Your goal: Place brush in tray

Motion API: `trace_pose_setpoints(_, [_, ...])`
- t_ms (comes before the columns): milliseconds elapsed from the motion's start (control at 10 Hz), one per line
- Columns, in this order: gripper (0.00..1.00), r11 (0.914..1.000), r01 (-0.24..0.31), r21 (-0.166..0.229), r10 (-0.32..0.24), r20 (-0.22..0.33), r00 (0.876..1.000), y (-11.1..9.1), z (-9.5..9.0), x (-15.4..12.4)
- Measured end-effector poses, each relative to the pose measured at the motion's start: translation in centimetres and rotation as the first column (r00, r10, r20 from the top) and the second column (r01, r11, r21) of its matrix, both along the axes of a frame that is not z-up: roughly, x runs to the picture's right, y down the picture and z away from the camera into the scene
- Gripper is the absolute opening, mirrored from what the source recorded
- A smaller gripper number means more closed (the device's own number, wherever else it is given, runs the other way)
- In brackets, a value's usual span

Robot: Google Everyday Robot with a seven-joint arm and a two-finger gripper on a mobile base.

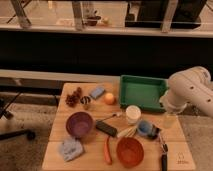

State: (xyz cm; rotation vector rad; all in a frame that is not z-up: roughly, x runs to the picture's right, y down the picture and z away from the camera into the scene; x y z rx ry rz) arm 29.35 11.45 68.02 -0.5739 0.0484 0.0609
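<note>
Fingers point(170, 118) at right edge of wooden table point(92, 161)

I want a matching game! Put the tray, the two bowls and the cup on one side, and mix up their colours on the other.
Things:
1. tray
2. left bowl
3. front bowl
4. cup

Colours:
a. orange
b. white
c. green
d. purple

Pairs: 1-c, 2-d, 3-a, 4-b.

The gripper hangs at the right side of the table, just in front of the tray.
</note>
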Motion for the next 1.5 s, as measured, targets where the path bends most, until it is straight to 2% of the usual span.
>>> trace_pose_setpoints(1200, [0.80,1.0000,-0.002,0.002,0.002,-0.001,1.000,0.0,0.0,0.1])
trace_pose_setpoints(1500, [0.80,0.9995,-0.031,0.009,0.031,-0.007,0.999,0.4,-0.8,1.8])
